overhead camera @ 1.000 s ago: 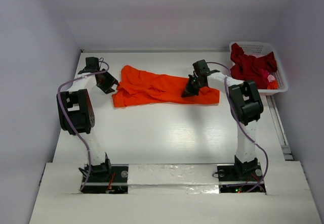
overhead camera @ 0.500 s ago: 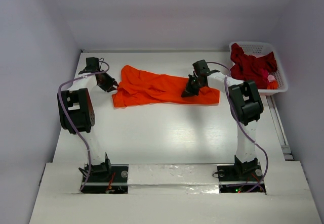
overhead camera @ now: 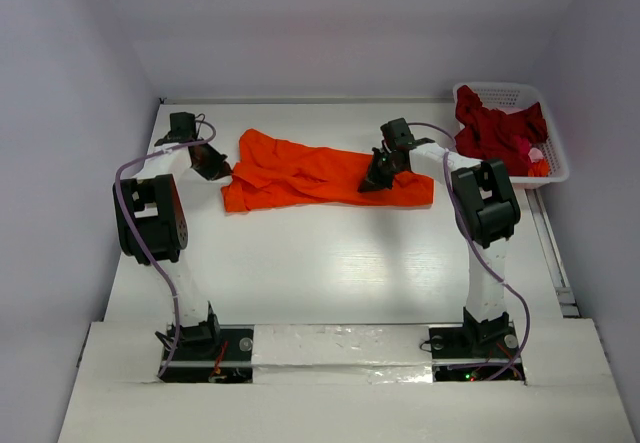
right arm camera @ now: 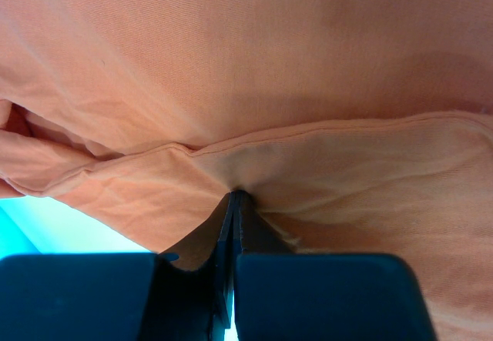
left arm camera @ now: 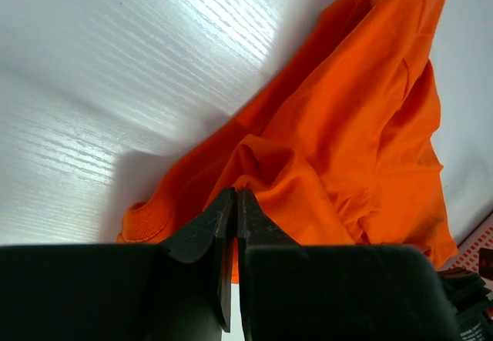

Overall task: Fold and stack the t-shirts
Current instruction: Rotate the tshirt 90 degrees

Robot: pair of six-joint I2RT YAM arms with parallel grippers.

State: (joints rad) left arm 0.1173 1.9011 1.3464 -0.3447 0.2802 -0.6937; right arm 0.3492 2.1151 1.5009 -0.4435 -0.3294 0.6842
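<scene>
Left gripper point(left arm camera: 235, 202): jaws together at the left end of the orange t-shirt point(overhead camera: 300, 173), tips at a raised pucker of cloth, reads as a thin pinch on the fabric
Right gripper point(right arm camera: 233, 202): jaws clamped on a stitched hem fold toward the shirt's right end, cloth gathers into the tips
Step in hand: judged as spreading the shirt flat before any fold, one grip at each end
Doing it well, left side: lift only a little, draw outward toward the left table edge, go slow since the pinch looks shallow and could slip
Doing it well, right side: pull the opposite way at matching pace and height so tension runs evenly and the wrinkles drop out
Risk: uneven pull would likely drag the whole shirt sideways instead of opening it
Orange t-shirt, place: on the white table point(overhead camera: 330, 263), far half, between the two grippers, long axis left to right
Orange t-shirt, look: bright orange, soft, crumpled, layers lapped over each other, left end bunched with a thicker edge showing in the left wrist view, no clean outline
Crimson t-shirt point(overhead camera: 495, 123): heaped in the white basket point(overhead camera: 557, 168) at far right, well apart from both grippers, not yet handled
</scene>
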